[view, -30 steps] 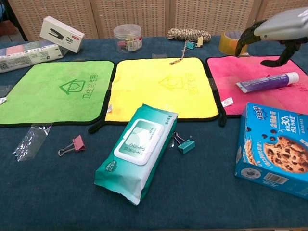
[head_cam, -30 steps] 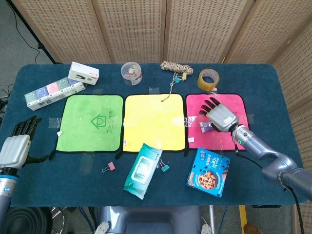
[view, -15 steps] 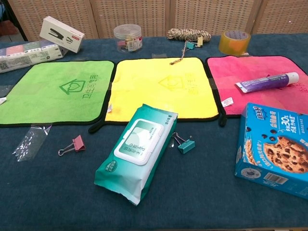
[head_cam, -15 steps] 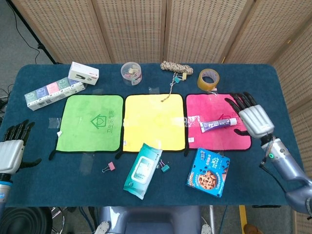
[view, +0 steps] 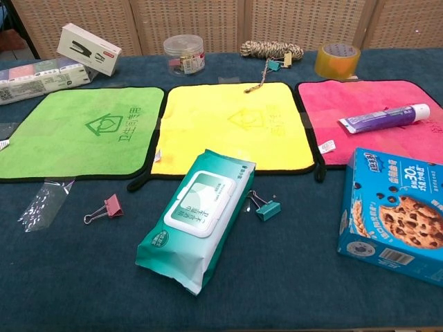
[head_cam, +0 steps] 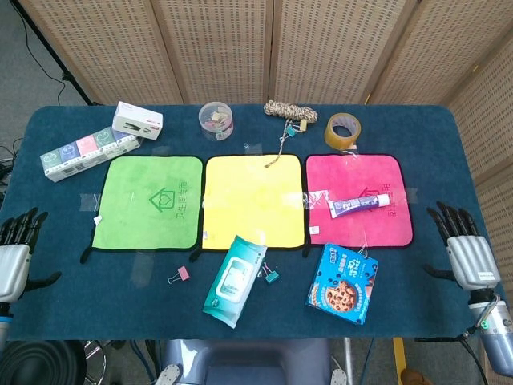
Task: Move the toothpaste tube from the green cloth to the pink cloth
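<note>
- now i'm seeing the toothpaste tube (head_cam: 360, 206) lying on the pink cloth (head_cam: 359, 228), long axis running left-right, cap end toward my right side.
- i'm reading the green cloth (head_cam: 148, 200) as bare, so i'm judging the move done.
- i'm holding my right hand (head_cam: 466, 255) released, fingers apart, gripping nothing, well to the right of the tube and clear of it.
- i'm keeping my left hand (head_cam: 14, 258) likewise spread and holding nothing, far off past the green cloth.
</note>
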Available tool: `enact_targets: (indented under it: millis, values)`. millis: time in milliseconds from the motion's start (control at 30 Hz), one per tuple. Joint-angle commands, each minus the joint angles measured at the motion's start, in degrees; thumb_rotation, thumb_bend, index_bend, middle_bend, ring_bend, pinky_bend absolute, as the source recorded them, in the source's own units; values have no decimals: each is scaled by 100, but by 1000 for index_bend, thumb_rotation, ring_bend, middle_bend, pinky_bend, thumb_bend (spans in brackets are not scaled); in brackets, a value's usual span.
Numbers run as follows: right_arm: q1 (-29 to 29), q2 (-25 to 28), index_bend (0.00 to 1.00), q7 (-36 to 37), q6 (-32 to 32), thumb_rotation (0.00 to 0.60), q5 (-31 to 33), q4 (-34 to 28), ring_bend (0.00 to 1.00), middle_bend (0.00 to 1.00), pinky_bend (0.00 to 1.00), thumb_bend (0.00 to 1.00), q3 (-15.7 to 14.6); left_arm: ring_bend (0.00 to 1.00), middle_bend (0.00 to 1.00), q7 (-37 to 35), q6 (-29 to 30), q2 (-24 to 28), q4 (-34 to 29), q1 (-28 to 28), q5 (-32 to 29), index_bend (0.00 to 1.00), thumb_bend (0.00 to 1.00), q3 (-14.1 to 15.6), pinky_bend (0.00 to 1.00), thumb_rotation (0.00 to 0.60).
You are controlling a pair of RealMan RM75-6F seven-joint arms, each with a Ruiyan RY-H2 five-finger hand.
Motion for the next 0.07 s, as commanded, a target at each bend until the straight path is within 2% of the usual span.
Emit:
enact_targets:
  millis: [33,67]
  values:
    - [-292,-218,0,-73,287,600,-29,36,0,0,0,66,-48,0,0,-37,81,-14,52,58,112,0,0,34,0,600]
    - [-345,-257,0,-57,336,600,-51,47,0,0,0,66,-43,0,0,-54,112,-18,71,77,151,0,0,41,0,600]
